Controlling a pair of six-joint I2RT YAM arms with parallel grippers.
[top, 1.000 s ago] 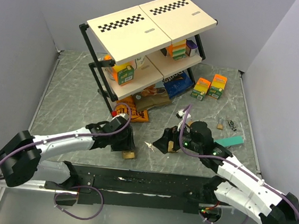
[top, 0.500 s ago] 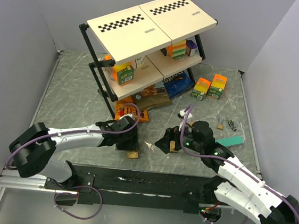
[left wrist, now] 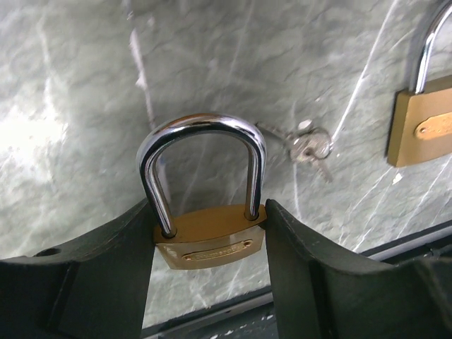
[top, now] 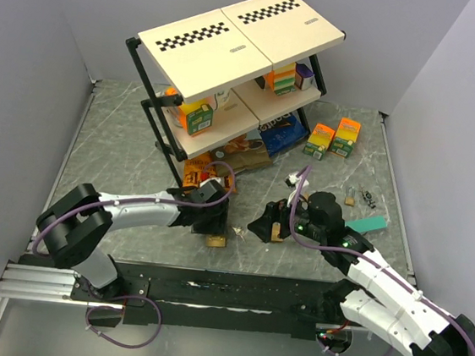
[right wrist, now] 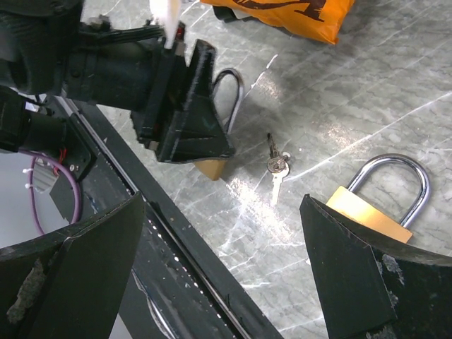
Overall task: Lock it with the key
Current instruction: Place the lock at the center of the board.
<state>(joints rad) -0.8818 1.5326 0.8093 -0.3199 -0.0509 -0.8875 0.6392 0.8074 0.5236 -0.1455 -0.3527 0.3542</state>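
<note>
Two padlocks and a small bunch of keys sit by the table's [top: 112,156] near edge. The left gripper [left wrist: 212,219] pinches one padlock [left wrist: 208,244] by its body, and the keys lie just beside it. The second padlock [right wrist: 373,212] lies by the right gripper [right wrist: 220,212], whose fingers are spread wide; open marble lies leftward.

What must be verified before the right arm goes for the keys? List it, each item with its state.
1. Left tool clamps the held padlock by its brass body: ok.
2. Right tool open, nothing in it: ok.
3. Keys lie free on the table, nothing on them: ok.
4. Second padlock apart from the keys: ok, though it lies close to one finger of the right tool.
5. Held padlock's keyhole within reach: cannot tell, its underside is hidden.
</note>
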